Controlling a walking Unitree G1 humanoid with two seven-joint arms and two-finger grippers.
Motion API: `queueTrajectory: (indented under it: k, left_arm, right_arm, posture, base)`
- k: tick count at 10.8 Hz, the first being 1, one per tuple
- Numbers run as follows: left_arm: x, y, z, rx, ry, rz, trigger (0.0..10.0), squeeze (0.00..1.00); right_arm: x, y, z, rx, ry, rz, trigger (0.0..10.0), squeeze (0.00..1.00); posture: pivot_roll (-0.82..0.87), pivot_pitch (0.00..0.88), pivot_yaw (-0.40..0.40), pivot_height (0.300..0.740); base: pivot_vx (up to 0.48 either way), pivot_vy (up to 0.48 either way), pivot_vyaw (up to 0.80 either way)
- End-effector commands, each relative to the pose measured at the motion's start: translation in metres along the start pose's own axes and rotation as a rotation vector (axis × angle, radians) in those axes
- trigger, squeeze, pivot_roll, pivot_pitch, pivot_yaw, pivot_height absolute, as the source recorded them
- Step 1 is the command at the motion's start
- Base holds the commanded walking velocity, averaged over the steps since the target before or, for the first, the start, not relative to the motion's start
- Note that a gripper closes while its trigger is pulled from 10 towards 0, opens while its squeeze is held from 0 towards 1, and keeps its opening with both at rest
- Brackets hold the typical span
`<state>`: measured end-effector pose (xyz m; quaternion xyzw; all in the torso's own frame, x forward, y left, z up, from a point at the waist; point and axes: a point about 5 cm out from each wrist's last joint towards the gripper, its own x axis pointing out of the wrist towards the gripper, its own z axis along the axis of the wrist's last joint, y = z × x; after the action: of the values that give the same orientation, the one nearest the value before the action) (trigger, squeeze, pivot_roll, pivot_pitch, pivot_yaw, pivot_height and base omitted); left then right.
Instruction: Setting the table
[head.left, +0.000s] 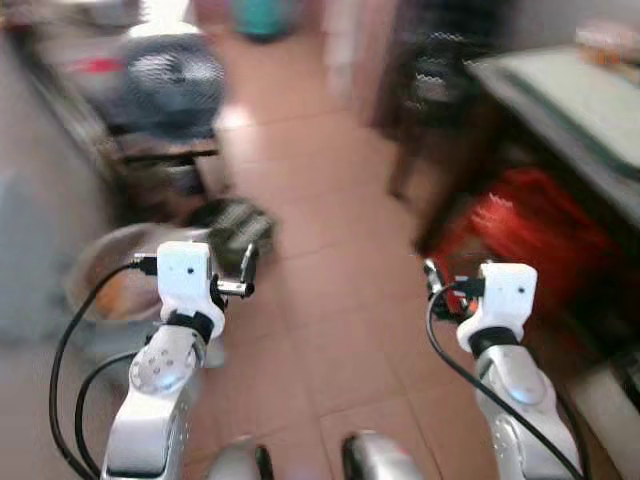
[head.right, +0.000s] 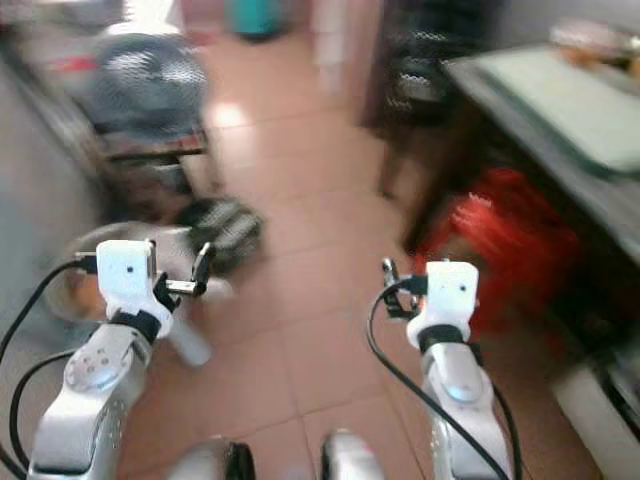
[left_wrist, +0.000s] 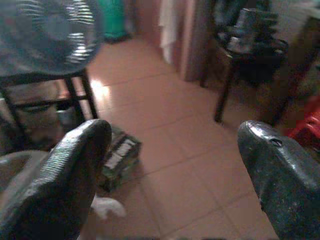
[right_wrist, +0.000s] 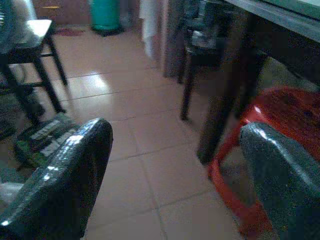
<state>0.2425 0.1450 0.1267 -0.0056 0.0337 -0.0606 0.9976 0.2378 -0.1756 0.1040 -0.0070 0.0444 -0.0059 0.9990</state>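
ahead and to the right of the right pincer (right_wrist: 175, 175) stands the desk (head.left: 600, 110), while both it and the left pincer (left_wrist: 175, 170) gape wide and carry nothing over the tiled floor (head.left: 330, 300), so table setting appears unstarted.

middle: open tiled floor (head.left: 330, 200) | left: fan (head.left: 170, 75) on stool, metal basin (head.left: 100, 275) | right: table (head.left: 590, 110), red stool (head.left: 520, 235) tucked under it

No legible text, pale markings on the dark box (left_wrist: 119, 159) on the floor too blurred to read
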Motion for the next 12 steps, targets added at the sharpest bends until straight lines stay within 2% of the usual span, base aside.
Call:
queueTrajectory:
  k: [1, 4, 11, 12]
  left_arm:
    - [-0.0027, 0.0022, -0.0006, -0.009, 0.003, -0.006, 10.0, 0.0]
    - [-0.002, 0.0072, -0.0028, -0.016, 0.017, 0.021, 10.0, 0.0]
    - [-0.0004, 0.0047, -0.0017, -0.028, 0.012, 0.015, 10.0, 0.0]
    - [0.0018, 0.003, -0.0002, -0.032, 0.002, 0.009, 10.0, 0.0]
  right_arm:
    - [0.0014, 0.0018, 0.0041, 0.004, -0.012, 0.007, 10.0, 0.0]
    - [0.0013, 0.0018, 0.0045, -0.001, -0.014, 0.011, 10.0, 0.0]
    - [0.0022, 0.0021, 0.0072, -0.01, -0.025, 0.016, 10.0, 0.0]
    - [0.0032, 0.0017, 0.0079, -0.012, -0.029, 0.013, 10.0, 0.0]
  posture:
    - [-0.04, 0.114, 0.02, 0.74]
    - [-0.04, 0.11, 0.016, 0.74]
    - [-0.04, 0.111, 0.013, 0.74]
    - [-0.04, 0.113, 0.012, 0.74]
  base:
    - [0.0, 0.0, -0.8]
    - [0.0, 0.0, -0.8]
    - [0.0, 0.046, -0.8]
    - [0.0, 0.42, -0.8]
